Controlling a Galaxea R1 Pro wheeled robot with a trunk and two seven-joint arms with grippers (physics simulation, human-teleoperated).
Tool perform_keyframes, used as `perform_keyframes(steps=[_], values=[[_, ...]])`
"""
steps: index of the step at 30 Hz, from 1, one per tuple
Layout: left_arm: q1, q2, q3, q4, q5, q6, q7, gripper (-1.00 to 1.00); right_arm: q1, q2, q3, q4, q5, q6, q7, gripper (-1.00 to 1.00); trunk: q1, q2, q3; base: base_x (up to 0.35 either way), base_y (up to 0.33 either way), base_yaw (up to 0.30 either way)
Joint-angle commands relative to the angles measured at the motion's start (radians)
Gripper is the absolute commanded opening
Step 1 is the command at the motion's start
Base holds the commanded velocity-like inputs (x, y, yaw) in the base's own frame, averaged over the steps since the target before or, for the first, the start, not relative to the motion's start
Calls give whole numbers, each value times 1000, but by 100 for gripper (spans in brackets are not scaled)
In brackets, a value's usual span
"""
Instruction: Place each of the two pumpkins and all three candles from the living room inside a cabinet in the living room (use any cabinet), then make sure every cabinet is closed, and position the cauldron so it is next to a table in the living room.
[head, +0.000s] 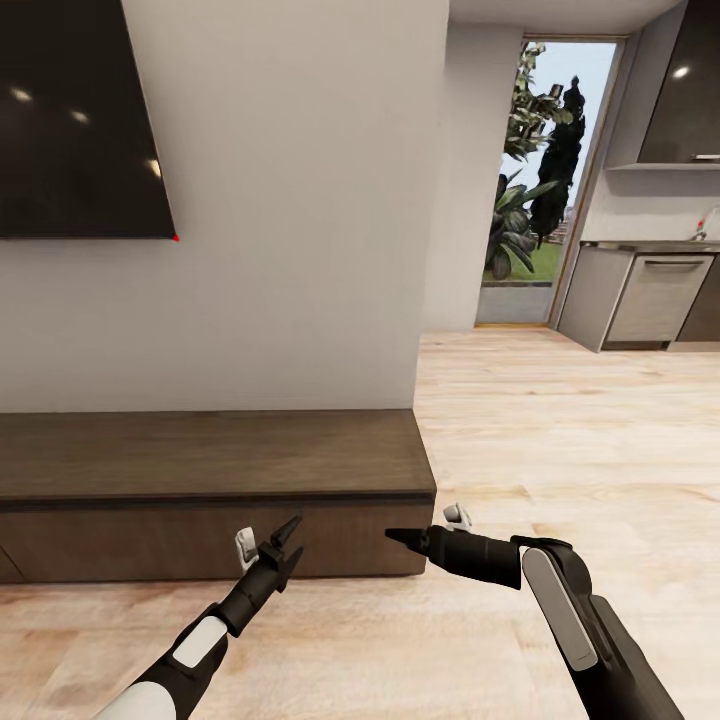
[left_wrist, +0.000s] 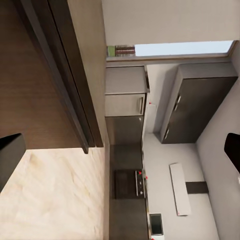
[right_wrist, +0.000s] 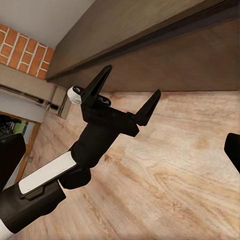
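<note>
1. Head view: left tool (head: 283, 546) and right tool (head: 400, 538) hover low over the light wood plank floor (head: 520, 450), both spread open and empty.
2. Just beyond both tools stands the long, low, dark brown wooden cabinet (head: 200, 500), its fronts shut. Rigid, heavy, handle-less; I judge the door edge the only purchase.
3. Above hangs a black wall TV (head: 80, 120).

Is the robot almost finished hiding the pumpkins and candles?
Hard to say. The cabinet looks shut along the front that shows, with nothing on top. The left gripper is open and empty; the right gripper looks empty too. No pumpkins, candles or cauldron are in sight here, so whether they're put away can't be judged.
</note>
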Motion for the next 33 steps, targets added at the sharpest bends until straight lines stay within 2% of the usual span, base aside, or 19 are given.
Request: perform_keyframes(steps=[1,9,18,33], values=[[-1,-1,6,0,1,10,-2,100,-1,-1,0,0,7,2,8,100,0,0,-1,0,0,0],[-1,-1,6,2,1,10,0,100,-1,-1,0,0,7,2,8,100,0,0,-1,3,0,0],[-1,-1,6,2,1,10,1,100,-1,-1,0,0,7,2,8,100,0,0,-1,134,-20,0],[-1,-1,7,2,-1,9,1,100,-1,-1,0,0,6,2,9,100,0,0,-1,7,-1,0]])
